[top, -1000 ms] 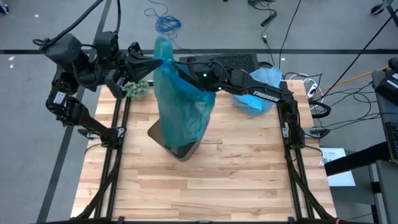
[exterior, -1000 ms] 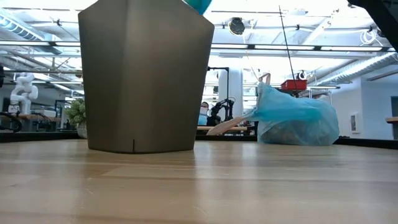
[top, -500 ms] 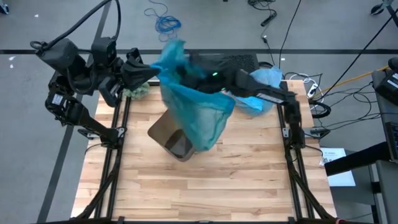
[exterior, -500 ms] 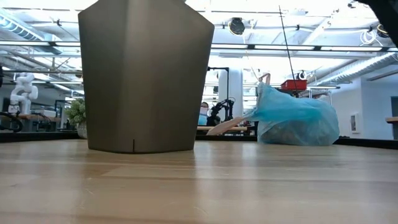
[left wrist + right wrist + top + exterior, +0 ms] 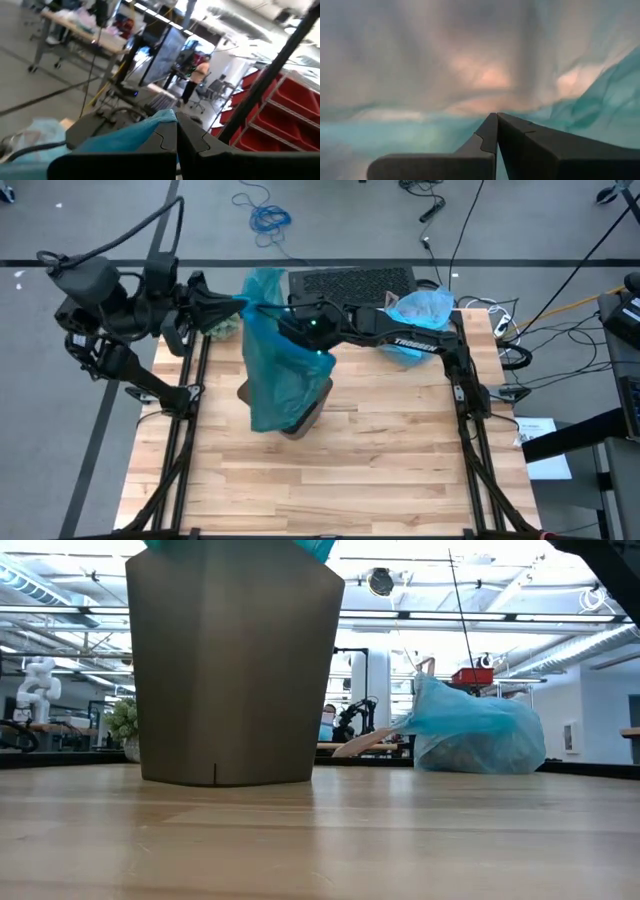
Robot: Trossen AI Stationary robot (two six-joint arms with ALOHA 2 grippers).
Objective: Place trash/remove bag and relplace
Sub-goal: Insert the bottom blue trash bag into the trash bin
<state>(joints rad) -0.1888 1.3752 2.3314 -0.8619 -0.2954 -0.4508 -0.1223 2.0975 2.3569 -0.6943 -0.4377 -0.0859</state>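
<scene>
From above, the teal bag, which billowed off to the side half a second ago, now hangs over the bin, the left gripper pinched shut on its top edge, the right gripper, shut, reaching down inside the bag. At table level, teal plastic shows at the bin's rim; the full blue bag lies apart. Each wrist view shows closed fingers on teal film. Lining seems next.

I see a teal-green bag draped over a grey-brown bin, a paler sky-blue bag at the far right corner of the light wood-plank table, and a green fuzzy plant.
</scene>
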